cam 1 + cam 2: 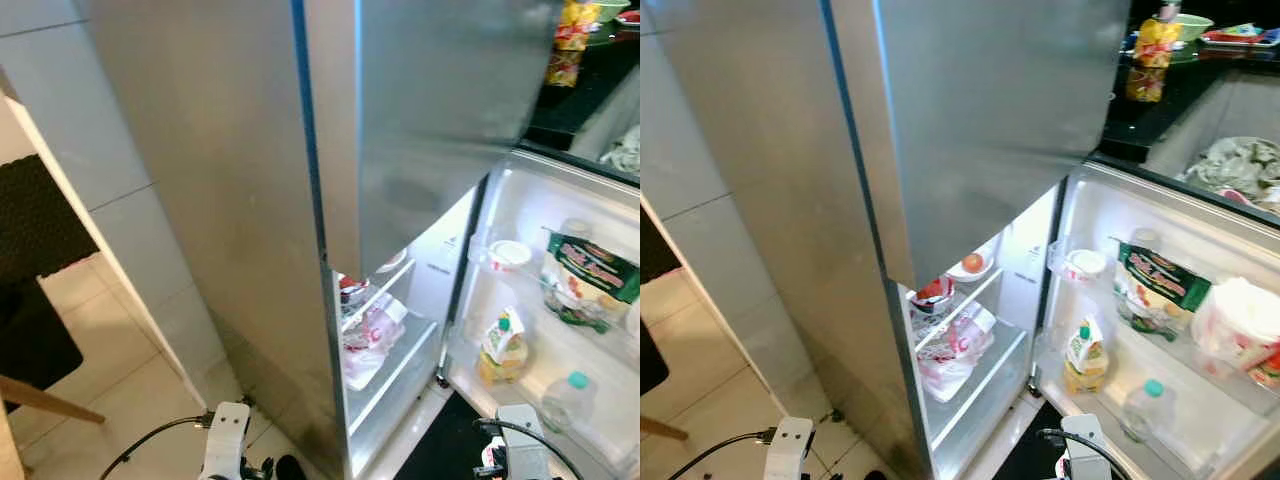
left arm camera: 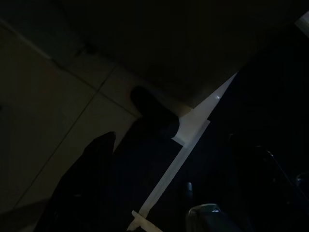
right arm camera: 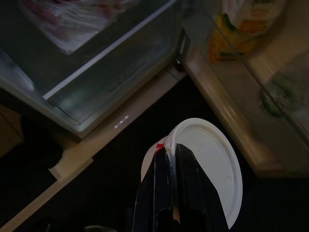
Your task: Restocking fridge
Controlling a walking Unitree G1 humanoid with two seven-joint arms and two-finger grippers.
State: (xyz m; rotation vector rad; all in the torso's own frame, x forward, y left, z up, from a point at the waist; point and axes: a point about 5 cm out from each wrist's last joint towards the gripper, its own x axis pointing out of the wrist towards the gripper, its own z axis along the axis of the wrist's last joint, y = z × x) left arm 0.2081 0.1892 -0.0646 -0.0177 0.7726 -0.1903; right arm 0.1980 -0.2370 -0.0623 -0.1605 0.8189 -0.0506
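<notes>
**Fridge open, one white tub waiting low in the right jaws**

The robot is standing before the fridge, whose lower door is hanging wide open. Much is sitting inside already: a red-printed bag on a glass shelf, a tomato on a small plate above it, and along the door racks a small white cup, a green packet, a yellow carton, a bottle with a teal cap and a white bag. So the stocking looks well under way, though how many things are waiting elsewhere cannot be judged.

The right gripper is hanging low in front of the fridge's bottom edge, its jaws pressed nearly together on the rim of a round white tub with a flat lid. That tub is not yet inside; it is being carried above the dark floor mat, near the foot of the open door. Lifting it to a free shelf or rack seems to be the step left.

The left gripper is hanging idle over the floor tiles; its view is so dark that I cannot tell how its jaws are standing. The top of the fridge is cut off, the surface beyond it is showing only a corner with yellow packets, and the tub's label is hidden.
</notes>
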